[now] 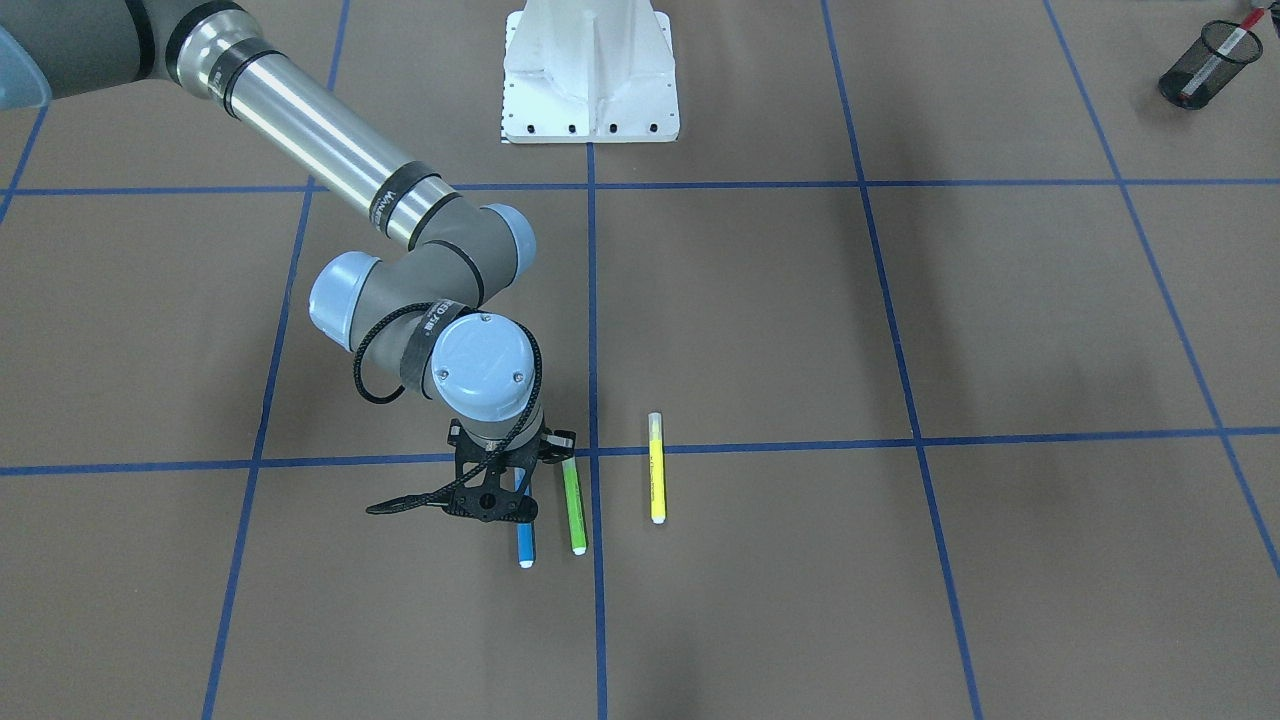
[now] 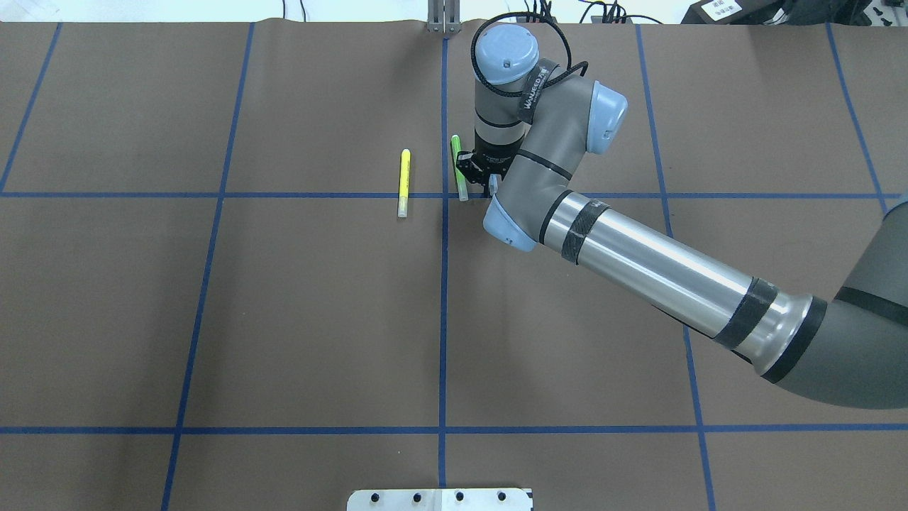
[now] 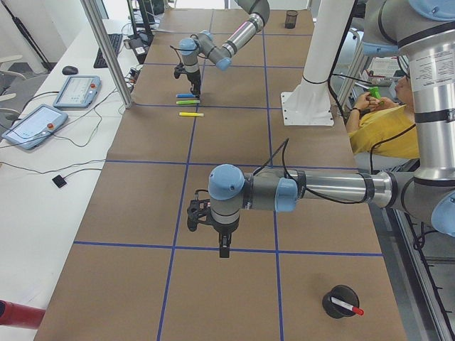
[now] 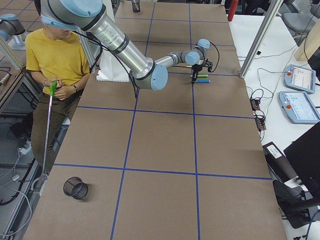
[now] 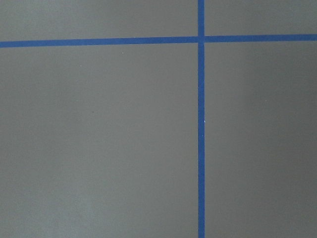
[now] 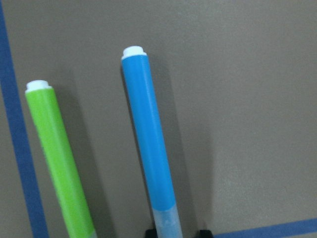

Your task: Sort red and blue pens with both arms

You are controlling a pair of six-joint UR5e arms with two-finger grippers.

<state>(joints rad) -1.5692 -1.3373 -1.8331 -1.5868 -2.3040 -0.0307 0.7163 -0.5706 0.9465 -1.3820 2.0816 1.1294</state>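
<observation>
The blue pen [image 1: 525, 545] lies flat on the brown table, partly under my right gripper [image 1: 497, 492]. In the right wrist view the blue pen [image 6: 148, 148] runs up the frame. Its clear cap sits between the two black fingertips [image 6: 202, 233], and a gap shows on one side, so the right gripper is open around it. The red pen [image 1: 1226, 48] stands in a black mesh cup [image 1: 1205, 68] at the table's end; both also show as red pen [image 3: 350, 307] and cup [image 3: 340, 301]. My left gripper [image 3: 224, 250] hangs over bare table; I cannot tell its state.
A green marker [image 1: 574, 505] lies right beside the blue pen, and a yellow marker [image 1: 657, 470] lies further along. The white arm base [image 1: 590, 70] stands at the robot's edge. A person in a yellow shirt [image 4: 55, 60] stands beside the table. Another dark cup [image 3: 291, 19] sits at the far end.
</observation>
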